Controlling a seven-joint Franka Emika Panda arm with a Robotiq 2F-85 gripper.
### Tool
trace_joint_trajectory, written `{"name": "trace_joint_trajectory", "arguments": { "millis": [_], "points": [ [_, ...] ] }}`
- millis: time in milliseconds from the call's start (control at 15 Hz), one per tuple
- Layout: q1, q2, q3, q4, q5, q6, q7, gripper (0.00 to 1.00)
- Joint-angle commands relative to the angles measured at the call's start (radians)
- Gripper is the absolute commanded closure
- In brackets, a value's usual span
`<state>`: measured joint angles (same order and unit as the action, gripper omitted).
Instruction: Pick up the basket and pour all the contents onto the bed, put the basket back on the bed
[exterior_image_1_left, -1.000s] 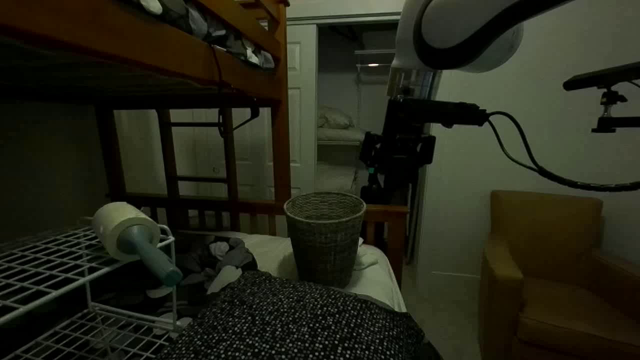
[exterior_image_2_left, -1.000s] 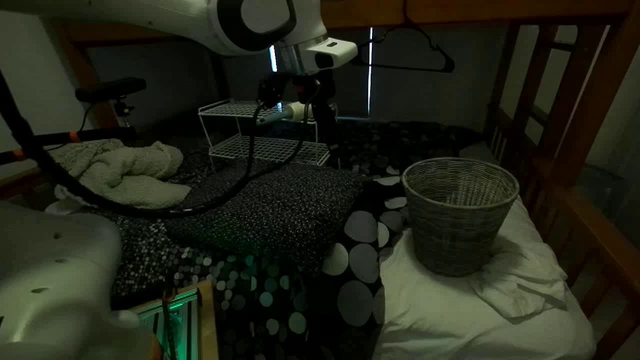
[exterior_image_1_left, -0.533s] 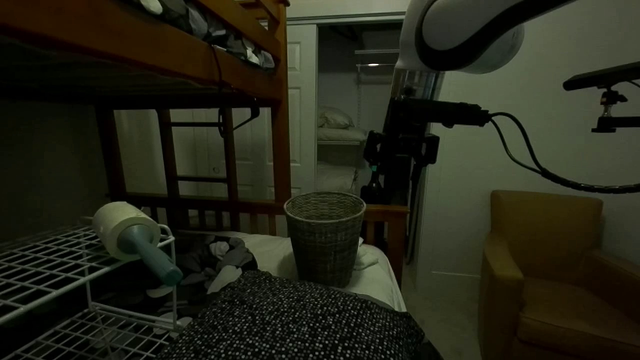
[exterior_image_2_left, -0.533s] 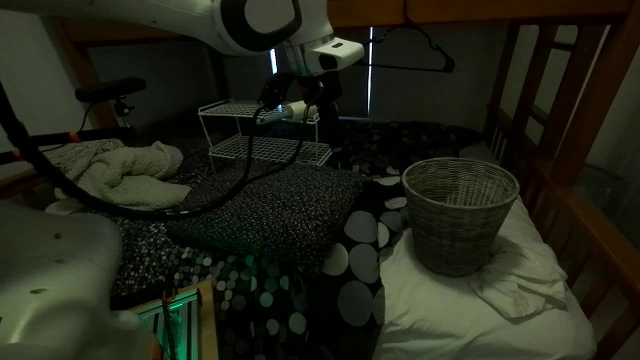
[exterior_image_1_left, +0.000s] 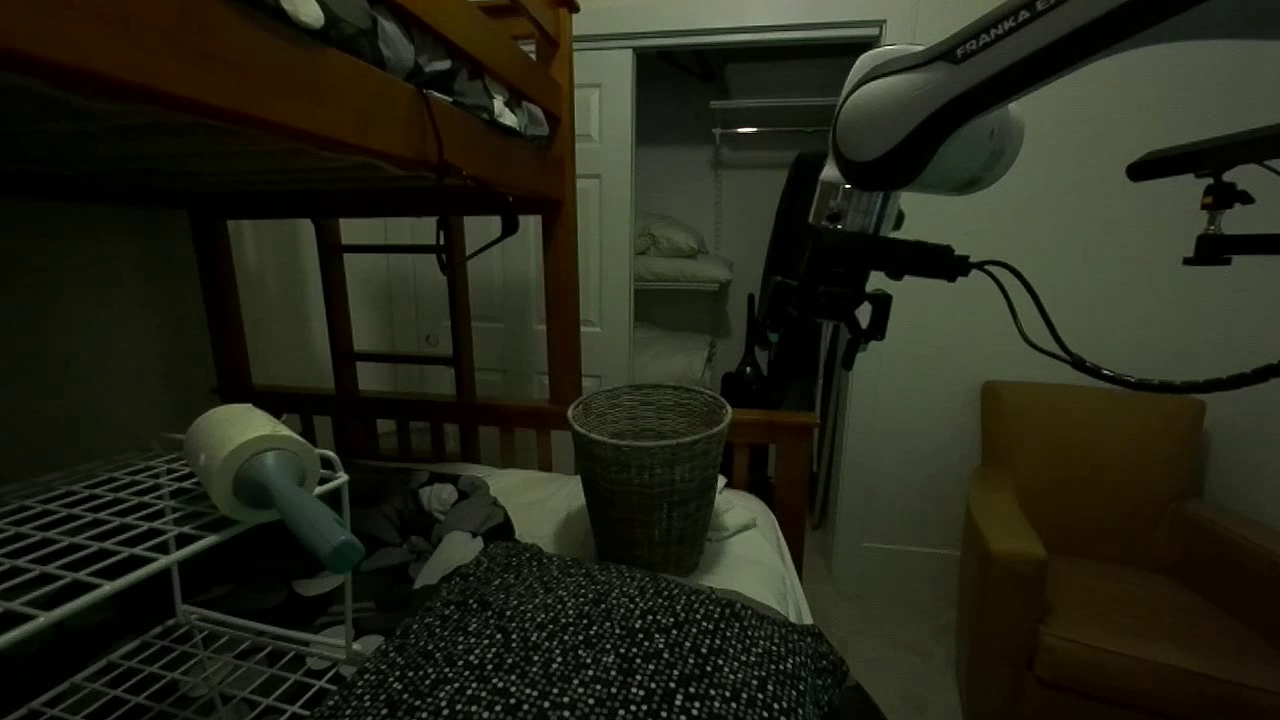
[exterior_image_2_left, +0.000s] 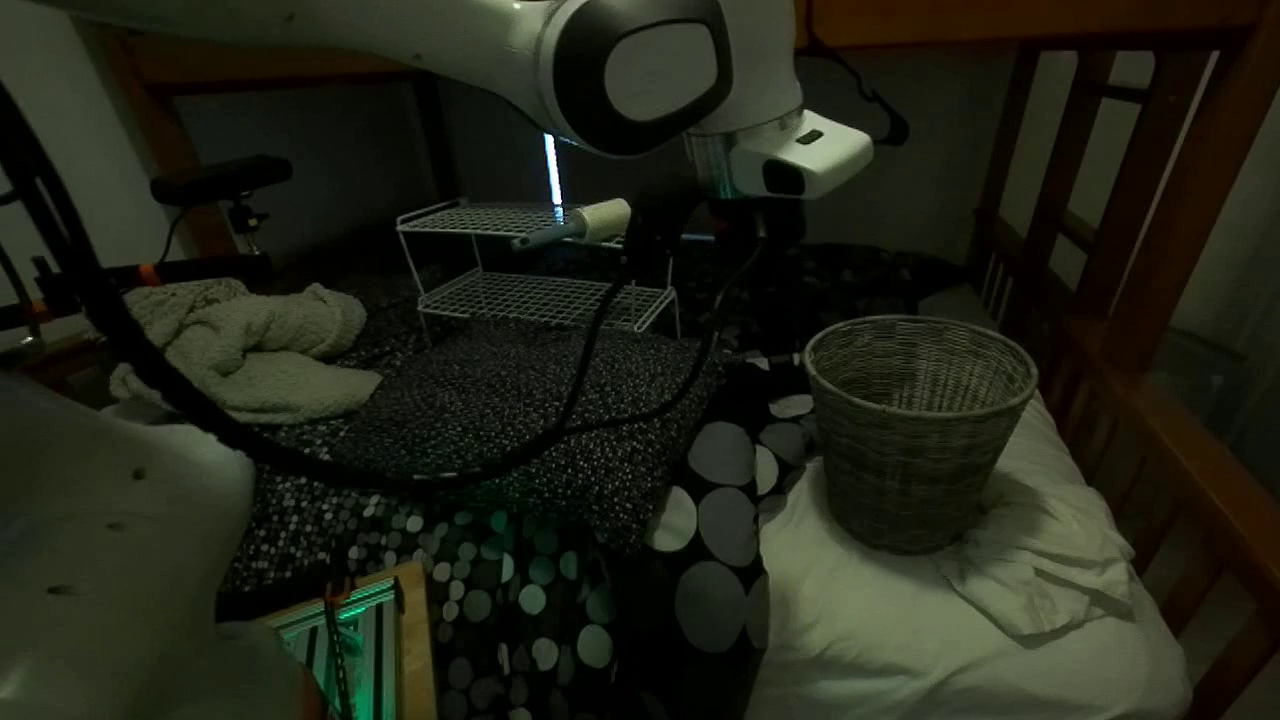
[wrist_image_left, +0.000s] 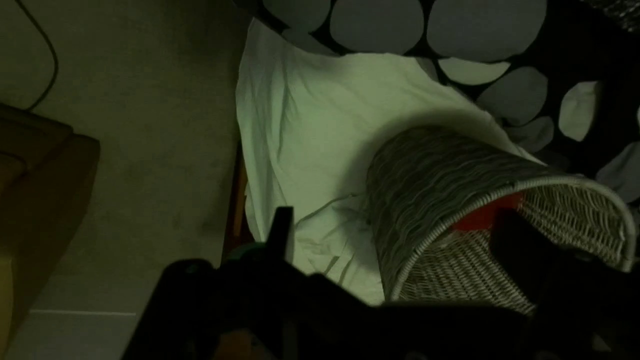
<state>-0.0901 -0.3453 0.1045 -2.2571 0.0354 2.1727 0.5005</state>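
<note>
A grey woven basket (exterior_image_1_left: 650, 490) stands upright on the white sheet of the bed (exterior_image_2_left: 850, 630); the basket also shows in an exterior view (exterior_image_2_left: 905, 450) and in the wrist view (wrist_image_left: 425, 170). Something red (wrist_image_left: 472, 218) lies inside it, seen only in the wrist view. My gripper (wrist_image_left: 395, 212) is open and empty. In the wrist view one finger shows over the sheet outside the basket and the other over its opening, with the near rim between them. In an exterior view the gripper (exterior_image_1_left: 820, 345) hangs higher than the rim and apart from it.
A white wire rack (exterior_image_2_left: 540, 300) with a lint roller (exterior_image_2_left: 600, 222) stands on the bed. A dark speckled pillow (exterior_image_1_left: 600, 650) lies near the basket. The wooden bed rail (exterior_image_2_left: 1190, 460) runs behind it. A hanger (exterior_image_2_left: 890, 125) hangs from the upper bunk. A tan armchair (exterior_image_1_left: 1100, 540) stands beside the bed.
My arm and gripper have moved towards the basket's end of the bed, to the right in both exterior views. The basket has not moved.
</note>
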Motion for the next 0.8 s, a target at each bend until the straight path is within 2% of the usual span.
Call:
{"name": "trace_joint_trajectory", "arguments": {
  "millis": [0, 200, 467, 533, 733],
  "points": [
    [0.006, 0.124, -0.021, 0.160, -0.015, -0.013, -0.034, 0.00],
    [0.009, 0.253, -0.036, 0.326, -0.011, -0.066, -0.038, 0.00],
    [0.010, 0.446, -0.088, 0.561, 0.086, -0.223, -0.063, 0.00],
    [0.026, 0.351, -0.081, 0.438, 0.034, -0.134, -0.033, 0.00],
    [0.026, 0.444, -0.103, 0.539, 0.070, -0.182, -0.055, 0.00]
  ]
}}
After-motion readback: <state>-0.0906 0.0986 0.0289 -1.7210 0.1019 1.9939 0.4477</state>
